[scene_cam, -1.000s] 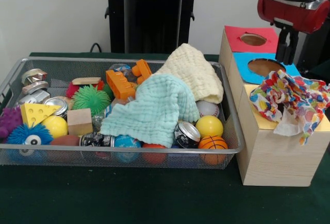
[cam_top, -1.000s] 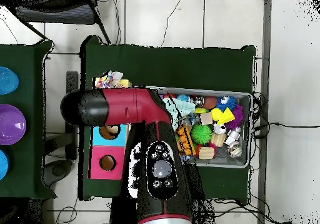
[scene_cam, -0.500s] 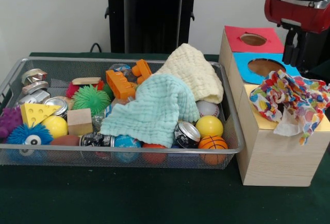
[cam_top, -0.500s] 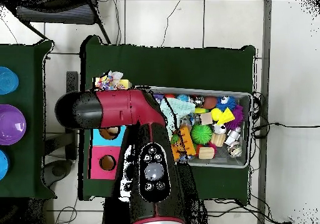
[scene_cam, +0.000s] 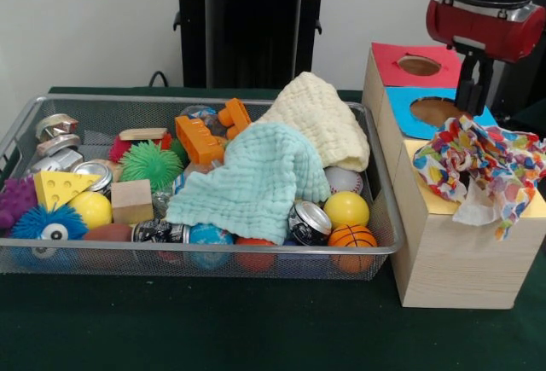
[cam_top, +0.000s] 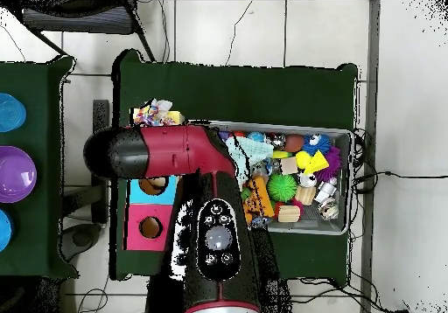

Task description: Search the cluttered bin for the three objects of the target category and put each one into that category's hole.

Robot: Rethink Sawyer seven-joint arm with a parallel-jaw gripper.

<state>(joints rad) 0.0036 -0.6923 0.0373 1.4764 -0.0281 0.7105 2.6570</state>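
Bin: one wire mesh basket (scene_cam: 386, 185) on the green table (scene_cam: 256, 328), just beside the wooden box (scene_cam: 452, 260), on the side away from the arm in the front view.
Box: one pale wooden box with three coloured tops in a row; red surround (scene_cam: 388, 54) farthest from the camera in the front view, blue surround (scene_cam: 397, 98) in the middle, yellow surround (scene_cam: 539, 206) nearest.
Holes seen: two open round holes show, the red one (scene_cam: 419, 66) and the blue one (scene_cam: 435, 110); the yellow one is covered.
Spotted wrappers: a crumpled heap of white sheet with red, blue, yellow and orange spots (scene_cam: 482, 166) lies on the yellow top of the box, hanging over its front edge. How many sheets make up the heap cannot be told. The overhead view shows the same heap (cam_top: 154, 111) at the box's end.
Cloths in bin: two, one mint waffle cloth (scene_cam: 256, 182) and one cream waffle cloth (scene_cam: 320, 119), both at the bin's end nearest the box, the mint partly over the cream.
Balls near the box end: one yellow ball (scene_cam: 346, 209), one small basketball (scene_cam: 351, 237).
Cans: at least one dented can (scene_cam: 309, 222) beside the yellow ball.
Other bin items: one green spiky ball (scene_cam: 150, 165), one wooden cube (scene_cam: 131, 200), one yellow cheese wedge (scene_cam: 60, 188), one blue fuzzy ball with an eye (scene_cam: 49, 224), two orange bricks (scene_cam: 209, 132).
Gripper: dark fingers (scene_cam: 471, 85) hang from the red arm head above the blue top of the box, clear of the heap; they are together.
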